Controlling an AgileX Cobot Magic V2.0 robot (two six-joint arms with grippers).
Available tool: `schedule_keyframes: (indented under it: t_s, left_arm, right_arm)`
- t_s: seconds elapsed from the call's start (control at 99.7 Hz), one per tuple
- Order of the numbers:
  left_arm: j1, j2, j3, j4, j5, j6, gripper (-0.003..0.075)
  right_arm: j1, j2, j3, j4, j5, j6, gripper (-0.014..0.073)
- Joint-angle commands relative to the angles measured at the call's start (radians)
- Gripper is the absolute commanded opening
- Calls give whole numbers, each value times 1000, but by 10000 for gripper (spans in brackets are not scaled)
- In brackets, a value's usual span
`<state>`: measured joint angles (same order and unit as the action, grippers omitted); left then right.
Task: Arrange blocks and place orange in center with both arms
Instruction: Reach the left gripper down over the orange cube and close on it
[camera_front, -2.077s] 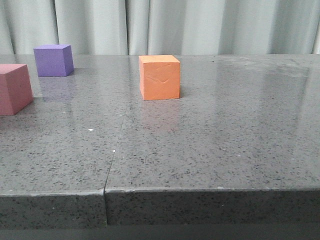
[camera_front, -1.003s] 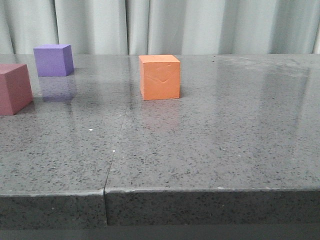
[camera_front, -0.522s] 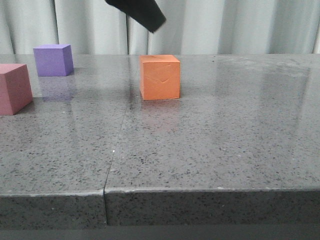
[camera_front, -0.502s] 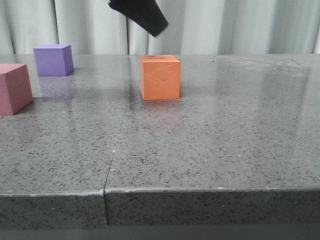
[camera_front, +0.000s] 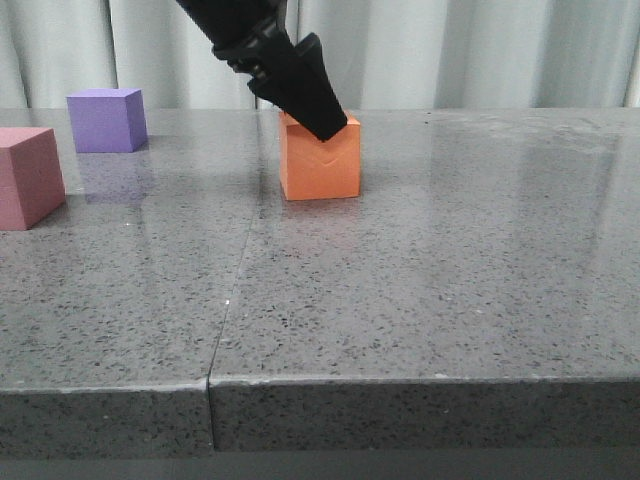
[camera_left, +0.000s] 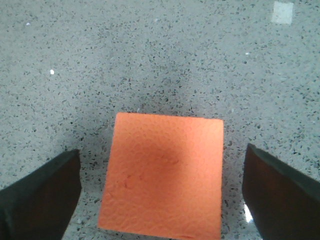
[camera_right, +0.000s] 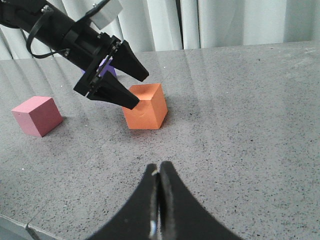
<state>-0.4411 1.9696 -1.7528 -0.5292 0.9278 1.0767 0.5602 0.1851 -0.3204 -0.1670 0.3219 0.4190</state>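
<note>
The orange cube (camera_front: 320, 165) stands on the grey table near its middle. My left gripper (camera_front: 328, 125) reaches down from above to the cube's top edge. In the left wrist view the cube (camera_left: 165, 175) lies between the two black fingers (camera_left: 40, 200), and the gripper (camera_left: 162, 197) is open with gaps on both sides. The purple cube (camera_front: 105, 120) stands at the far left and the pink-red cube (camera_front: 28, 178) at the left edge. My right gripper (camera_right: 159, 172) is shut and empty, low over the table, apart from the orange cube (camera_right: 145, 106).
The table (camera_front: 420, 300) has a seam (camera_front: 235, 290) running front to back and a front edge close to the camera. Grey curtains (camera_front: 480, 50) hang behind it. The right wrist view shows the left arm (camera_right: 65, 32) in front of the purple cube (camera_right: 108, 71).
My left gripper has come into the front view from above and lowered to the orange cube. The three cubes have not moved.
</note>
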Motion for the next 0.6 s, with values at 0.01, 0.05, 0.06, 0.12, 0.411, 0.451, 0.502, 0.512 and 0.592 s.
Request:
schedule_keyframes:
  t_s: [0.01, 0.05, 0.06, 0.12, 0.411, 0.451, 0.502, 0.512, 0.592]
  left_arm:
    - [-8, -36, -31, -38, -41, -12, 617]
    - [-8, -28, -31, -38, -41, -12, 617]
    - [-8, -27, -31, -38, -41, -12, 617]
    - [-8, -17, -31, -38, -41, -12, 617]
    - [-8, -7, -31, -34, -41, -12, 617]
    - [-8, -7, -31, -29, -41, -12, 616]
    - [-8, -7, -31, -29, -39, -12, 610]
    - [-8, -7, -31, -29, -39, -12, 608]
    - [-8, -7, -31, -29, -38, -12, 551]
  right_arm:
    - [-2, 7, -27, -18, -80, -11, -67]
    - [-2, 7, -27, -18, -80, -11, -67]
    - [-2, 7, -27, -18, -80, -11, -67]
    - [-2, 7, -27, -18, -80, -11, -67]
    - [-2, 7, -27, -18, -80, -11, -67]
    - [-2, 7, -27, -18, -80, -11, -67]
    - [-2, 7, -27, -18, -80, -11, -67]
    - [-2, 7, -27, -18, -80, -11, -67]
    - [-2, 7, -27, -18, -80, -11, -67]
